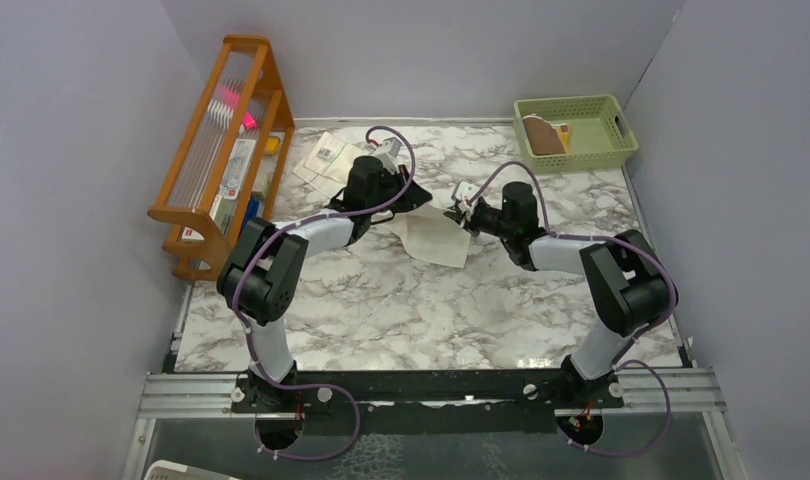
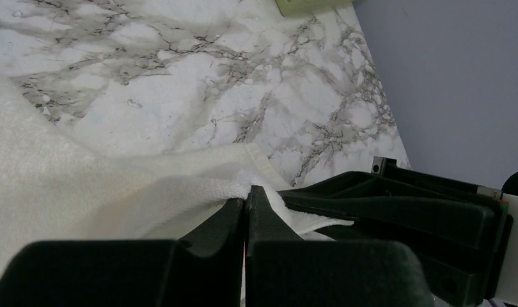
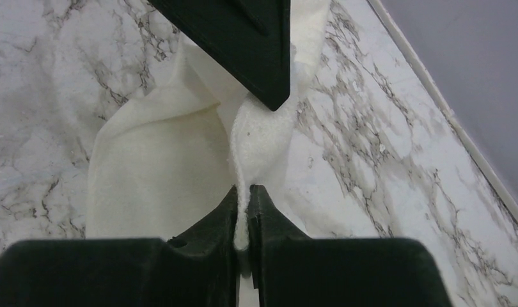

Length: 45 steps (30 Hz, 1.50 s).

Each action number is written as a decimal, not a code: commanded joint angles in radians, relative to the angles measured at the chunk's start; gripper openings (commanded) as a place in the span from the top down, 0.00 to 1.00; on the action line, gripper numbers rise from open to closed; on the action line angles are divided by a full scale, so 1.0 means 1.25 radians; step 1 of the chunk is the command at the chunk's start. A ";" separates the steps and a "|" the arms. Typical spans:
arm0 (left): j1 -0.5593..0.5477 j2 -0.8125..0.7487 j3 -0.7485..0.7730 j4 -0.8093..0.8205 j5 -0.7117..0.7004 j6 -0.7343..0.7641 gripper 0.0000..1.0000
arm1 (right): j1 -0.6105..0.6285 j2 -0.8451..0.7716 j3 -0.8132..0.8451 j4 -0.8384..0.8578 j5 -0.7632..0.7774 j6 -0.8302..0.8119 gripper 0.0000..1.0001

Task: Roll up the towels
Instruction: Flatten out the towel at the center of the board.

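**A:** Any writing to note?

**B:** Nothing legible. A pale flat piece (image 1: 323, 158) lies on the table (image 1: 381, 310) behind the left arm and has a small printed patch, but the print is too small to read. I cannot tell whether it is part of the held cloth. The wooden rack (image 1: 226, 140) on the far left holds items with pink, red and white labels, also unreadable.

**A:** Where are the towels?

**B:** The cream towel (image 1: 436, 238) is on the far half of the table, between the two wrists. Most of it lies on the marble, and one edge is lifted. The brown towel (image 1: 544, 135) lies in the green basket (image 1: 621, 135) at the far right corner, with a bit of yellow showing beside it.

**A:** Left arm pose?

**B:** The elbow is raised above the near left side. The forearm reaches forward and inward, with the wrist turned to the right. The left gripper (image 2: 247, 195) has its fingers pressed together, and a fold of the cream towel is nipped at the tips. The cloth trails off to the left in the left wrist view.

**A:** Right arm?

**B:** It mirrors the left: elbow raised on the near right, forearm reaching inward, wrist pointing left. The right gripper (image 3: 243, 192) is clamped on a thin edge of the same towel, and a strip of cloth shows between its fingers. The cloth rises from there towards the left gripper's finger at the top of the right wrist view.

**A:** Spacing between the tools?

**B:** They are near each other and tip to tip. Each one is in the other's wrist view, with the raised towel edge between them.
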 commanded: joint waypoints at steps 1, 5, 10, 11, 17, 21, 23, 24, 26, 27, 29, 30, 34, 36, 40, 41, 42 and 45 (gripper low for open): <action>0.012 -0.011 0.012 0.007 0.028 0.012 1.00 | 0.001 0.009 0.038 -0.023 0.022 0.024 0.99; 0.047 -0.036 0.007 0.005 0.062 0.013 0.67 | 0.000 0.002 0.071 -0.002 0.116 0.132 0.99; 0.147 -0.164 -0.029 0.001 0.051 0.076 0.36 | -0.033 -0.052 0.021 0.150 0.349 0.300 0.99; 0.171 -0.183 -0.034 -0.008 0.044 0.085 0.33 | -0.043 -0.065 0.013 0.157 0.366 0.322 0.99; 0.280 -0.148 0.021 -0.148 0.031 0.136 0.30 | -0.127 -0.104 0.066 0.001 0.407 0.484 0.99; 0.307 -0.084 0.038 -0.155 -0.026 0.167 0.30 | -0.220 -0.085 0.158 -0.169 0.319 0.623 0.99; 0.318 -0.042 0.063 -0.160 -0.040 0.175 0.30 | -0.237 -0.074 0.188 -0.224 0.320 0.645 0.99; 0.322 -0.020 0.078 -0.164 -0.043 0.179 0.31 | -0.239 -0.071 0.195 -0.240 0.328 0.642 0.99; 0.328 0.022 0.113 -0.184 -0.047 0.189 0.32 | -0.241 -0.068 0.203 -0.264 0.349 0.642 0.99; 0.330 0.043 0.131 -0.193 -0.048 0.194 0.33 | -0.243 -0.068 0.205 -0.273 0.351 0.645 0.99; 0.331 0.074 0.157 -0.201 -0.050 0.196 0.33 | -0.249 -0.067 0.208 -0.282 0.343 0.648 0.99; 0.331 0.087 0.171 -0.203 -0.048 0.196 0.33 | -0.250 -0.065 0.210 -0.284 0.335 0.649 0.99; 0.331 0.146 0.218 -0.221 -0.021 0.185 0.37 | -0.254 -0.052 0.223 -0.304 0.301 0.647 0.99; 0.331 0.164 0.224 -0.221 -0.009 0.177 0.40 | -0.254 -0.048 0.227 -0.308 0.289 0.646 0.99; 0.331 0.181 0.245 -0.236 -0.014 0.181 0.46 | -0.254 -0.044 0.232 -0.314 0.272 0.640 0.99; 0.331 0.181 0.242 -0.242 -0.023 0.189 0.47 | -0.253 -0.042 0.233 -0.316 0.271 0.639 0.99; 0.331 0.179 0.240 -0.249 -0.037 0.196 0.47 | -0.253 -0.042 0.234 -0.317 0.267 0.638 0.99; 0.331 0.163 0.227 -0.274 -0.096 0.231 0.47 | -0.253 -0.039 0.237 -0.316 0.254 0.637 0.99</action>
